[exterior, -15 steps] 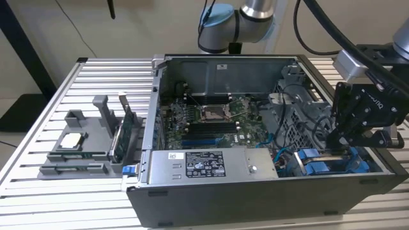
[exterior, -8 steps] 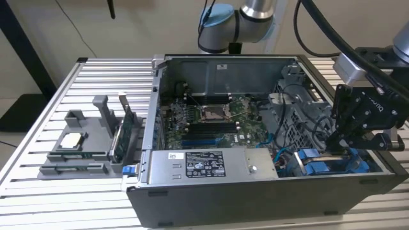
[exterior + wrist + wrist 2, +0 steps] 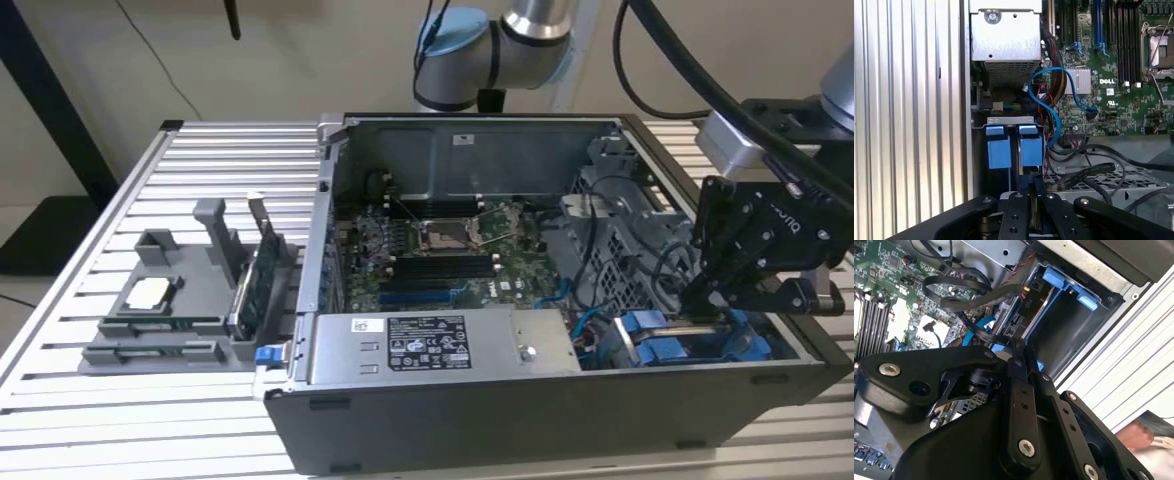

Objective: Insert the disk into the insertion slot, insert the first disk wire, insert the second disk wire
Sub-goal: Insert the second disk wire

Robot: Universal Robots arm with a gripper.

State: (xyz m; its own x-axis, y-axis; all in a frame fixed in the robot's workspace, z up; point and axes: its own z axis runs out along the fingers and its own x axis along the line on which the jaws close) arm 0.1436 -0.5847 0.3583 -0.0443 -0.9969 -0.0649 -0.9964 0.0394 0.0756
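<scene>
The gripper (image 3: 705, 318) hangs low inside the open computer case (image 3: 534, 410), at the corner toward the exterior view's right, its two black fingers (image 3: 1030, 197) drawn narrow, almost together; whether they pinch anything between them cannot be told. Just beyond the fingertips in the second wrist view stands the disk (image 3: 1029, 307) in its blue carrier, seated on edge in the insertion slot (image 3: 1074, 335), with blue tabs (image 3: 1000, 150) beside it. Black cables (image 3: 969, 297) loop across close above the disk's connector end, and a blue cable (image 3: 1051, 107) curls nearby. Farther off lie the green circuit board (image 3: 441, 250) and the grey power supply box (image 3: 441, 345).
</scene>
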